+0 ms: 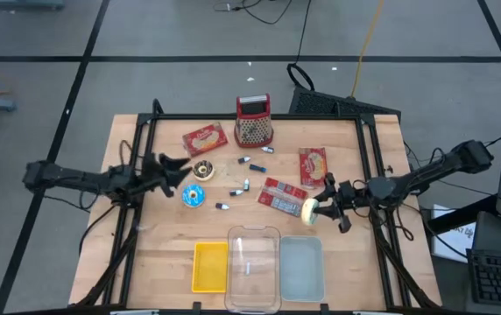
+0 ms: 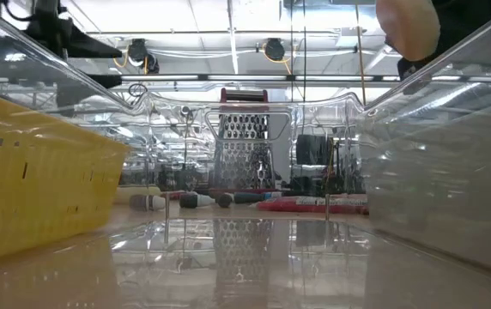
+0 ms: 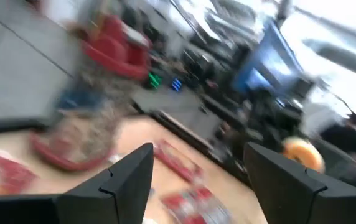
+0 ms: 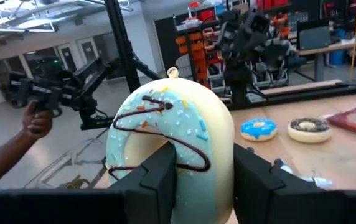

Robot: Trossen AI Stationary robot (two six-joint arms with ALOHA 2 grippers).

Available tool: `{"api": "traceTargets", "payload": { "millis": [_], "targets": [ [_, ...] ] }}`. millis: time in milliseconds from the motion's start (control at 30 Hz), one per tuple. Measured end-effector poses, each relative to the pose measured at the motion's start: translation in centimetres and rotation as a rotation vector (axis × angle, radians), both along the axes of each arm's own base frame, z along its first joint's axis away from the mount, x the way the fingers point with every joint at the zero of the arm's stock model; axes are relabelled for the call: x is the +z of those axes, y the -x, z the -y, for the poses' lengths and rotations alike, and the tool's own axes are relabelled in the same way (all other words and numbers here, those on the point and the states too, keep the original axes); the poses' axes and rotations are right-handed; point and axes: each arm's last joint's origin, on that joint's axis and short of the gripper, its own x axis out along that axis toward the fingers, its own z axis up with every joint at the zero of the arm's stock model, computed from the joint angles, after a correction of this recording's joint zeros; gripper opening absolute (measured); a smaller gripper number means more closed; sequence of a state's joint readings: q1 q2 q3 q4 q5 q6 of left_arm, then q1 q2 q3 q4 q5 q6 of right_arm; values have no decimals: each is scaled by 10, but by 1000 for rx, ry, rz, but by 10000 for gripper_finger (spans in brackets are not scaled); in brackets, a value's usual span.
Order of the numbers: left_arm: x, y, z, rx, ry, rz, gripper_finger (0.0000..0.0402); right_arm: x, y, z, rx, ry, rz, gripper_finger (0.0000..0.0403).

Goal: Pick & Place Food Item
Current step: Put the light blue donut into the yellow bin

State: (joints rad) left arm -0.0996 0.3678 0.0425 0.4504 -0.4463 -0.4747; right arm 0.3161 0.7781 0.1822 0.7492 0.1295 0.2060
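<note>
High view: right pincer (image 1: pixel 319 210) pinching a pale glazed donut (image 1: pixel 310 211), raised over the wooden tabletop (image 1: pixel 172 245) near its right side, just beyond the far edge of the frosted bin (image 1: pixel 301 268). Left pincer (image 1: pixel 177 168) spread, empty, at the tabletop's left-centre — close to a chocolate-topped donut (image 1: pixel 203 170) and a blue donut (image 1: pixel 194 197). Along the near edge: yellow bin (image 1: pixel 210 266), clear bin (image 1: pixel 253 268), then the frosted one. Box grater (image 1: pixel 253 120) w/ red top at the far centre; red snack packets (image 1: pixel 205 138) beside it and more at right; small bottles (image 1: pixel 252 163) scattered mid-tabletop.

Low view: looking through the clear bin's walls (image 2: pixel 254 240); yellow bin (image 2: pixel 31 172) at left, grater (image 2: pixel 244 146) straight ahead, small bottles (image 2: pixel 198 200) lying on the wood. Donut (image 2: pixel 410 27) aloft at the top right, pincer fingers dark beside it.

Left wrist view: heavily blurred. Two dark fingers (image 3: pixel 125 177) well apart, nothing between. Red-topped grater (image 3: pixel 112 50) and red packets (image 3: pixel 178 165) ahead; donut (image 3: pixel 302 154) visible farther off, w/ a dark shape beyond it — cannot tell what.

Right wrist view: donut (image 4: pixel 172 130) clamped between the two fingers (image 4: pixel 159 177), standing on edge — pale blue icing, chocolate drizzle, coloured sprinkles. Blue donut (image 4: pixel 258 129) and choc donut (image 4: pixel 309 128) flat on the tabletop beyond. Person's hand (image 4: pixel 38 124) at the far left, off the tabletop.
</note>
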Motion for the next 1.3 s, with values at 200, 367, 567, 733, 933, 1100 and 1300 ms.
{"api": "traceTargets", "payload": {
  "millis": [200, 367, 567, 733, 933, 1100, 1300],
  "targets": [
    [4, -27, 9, -196, -116, 86, 251, -1, -10, -2, -35, 17, 63, 114],
    [0, -58, 11, -197, -87, -5, 251, -7, -17, -5, -35, 22, 61, 114],
    [7, -118, 18, -229, -95, -91, 251, -14, -24, -7, -38, 48, 62, 114],
    [19, -175, 24, -227, -139, -111, 251, -16, -26, -7, -57, 116, 73, 114],
    [23, -228, 29, -231, -236, -230, 251, -19, -27, -2, -266, 313, 41, 114],
    [26, -255, 33, -237, -259, -268, 251, -22, -27, 2, -404, 391, -12, 114],
    [22, -280, 40, -248, -290, -279, 251, -22, -34, 2, -458, 441, -95, 114]
  ]
}}
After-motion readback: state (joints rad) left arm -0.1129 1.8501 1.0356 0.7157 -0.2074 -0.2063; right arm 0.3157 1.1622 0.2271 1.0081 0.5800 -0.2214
